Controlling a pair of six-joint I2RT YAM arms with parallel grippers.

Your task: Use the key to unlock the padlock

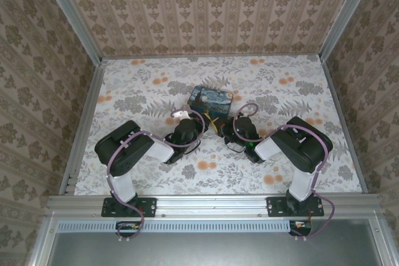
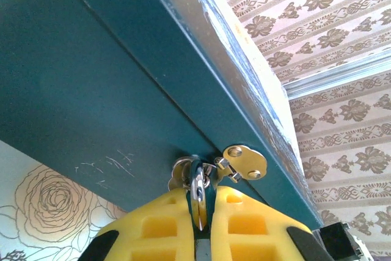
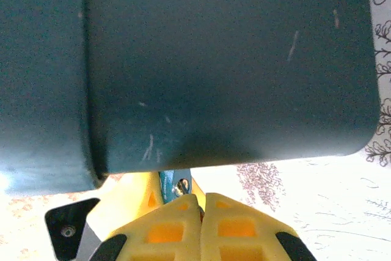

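Floral-print surface (image 1: 281,164) inside a wallpapered enclosure. The left arm (image 1: 124,147) and right arm (image 1: 302,144) both bend inward from the near edge and meet at mid-surface. Between and just beyond their wrists sits a rectangular Starry Night tin (image 1: 211,99), painted lid up, and both wrists are right at its near side. In the wrist views the tin's dark teal side wall looms just ahead of the fingers, lightly scratched. The yellow left fingers (image 2: 165,218) are closed, pinching the padlock (image 2: 197,191) between their tips. The padlock is a small teal body seen edge-on, and its metal shackle end is up against the lower edge of the tin. The yellow right fingers (image 3: 177,224) are closed tip to tip just below the tin's side, close to the padlock and the left fingers; can't tell if anything is pinched between them. The tin's latch shows as a small metal riveted plate just right of the padlock, against the tin wall. Can't tell whether the key's blade sits in the lock.
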